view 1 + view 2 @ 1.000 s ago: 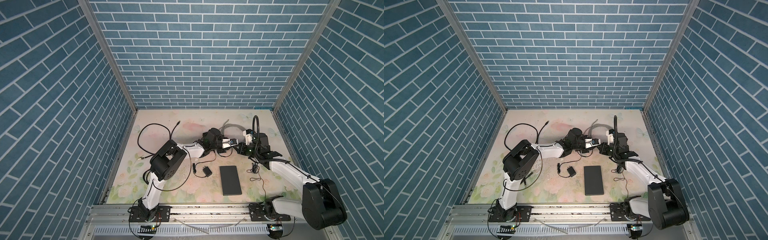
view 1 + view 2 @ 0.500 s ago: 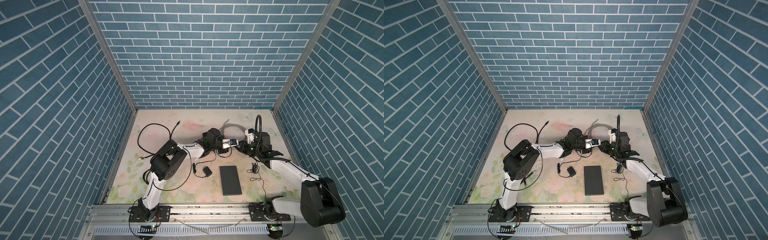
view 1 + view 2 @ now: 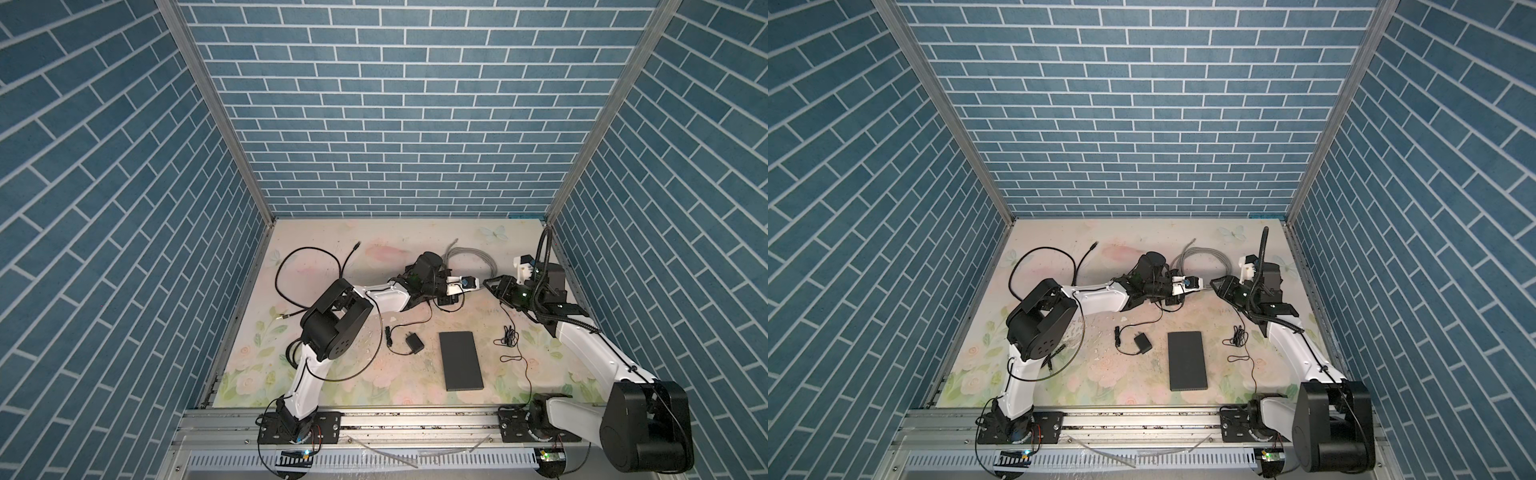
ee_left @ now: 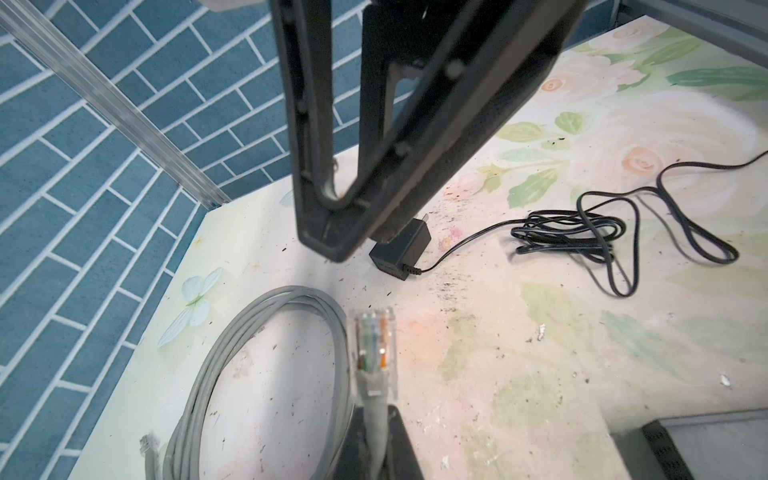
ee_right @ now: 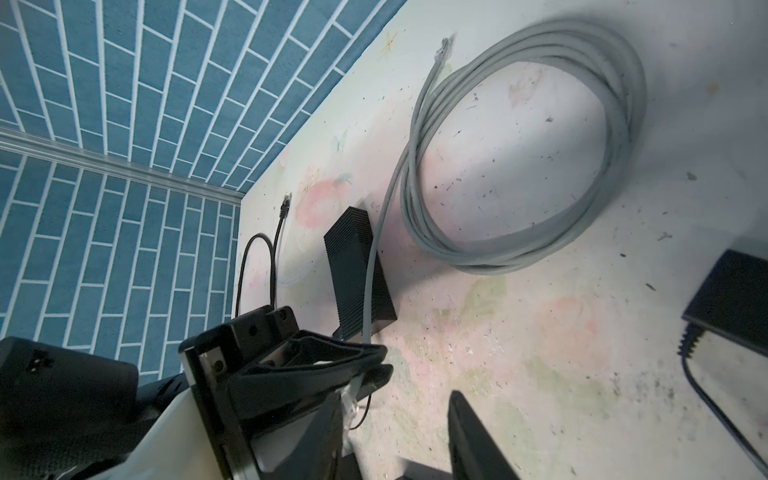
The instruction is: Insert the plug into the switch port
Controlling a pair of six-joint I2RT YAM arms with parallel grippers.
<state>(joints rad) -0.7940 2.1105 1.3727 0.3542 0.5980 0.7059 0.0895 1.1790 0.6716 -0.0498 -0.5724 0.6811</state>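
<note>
A clear plug [image 4: 374, 336] on a grey cable sticks out past my left gripper [image 4: 376, 419], which is shut on the cable just behind it. The plug [image 5: 349, 397] hangs above the table. My right gripper [image 5: 399, 415] stands open a short way off, facing the plug, with nothing in it. In both top views the left gripper [image 3: 473, 286] and right gripper [image 3: 487, 284] nearly meet tip to tip. The switch may be the flat black box [image 3: 461, 365] or the ribbed black box [image 5: 357, 270]; I cannot tell which, and no port shows.
The grey cable's coil [image 3: 469, 259] lies behind the grippers, its other plug [image 5: 444, 45] loose. A black power adapter [image 4: 399, 249] with a bundled thin cord [image 4: 582, 232] sits under the right gripper. Another adapter [image 3: 415, 343] and a black cable loop [image 3: 307, 270] lie to the left.
My left gripper has shut on the grey cable behind the plug. My right gripper has opened and drawn back to the right, away from the plug.
</note>
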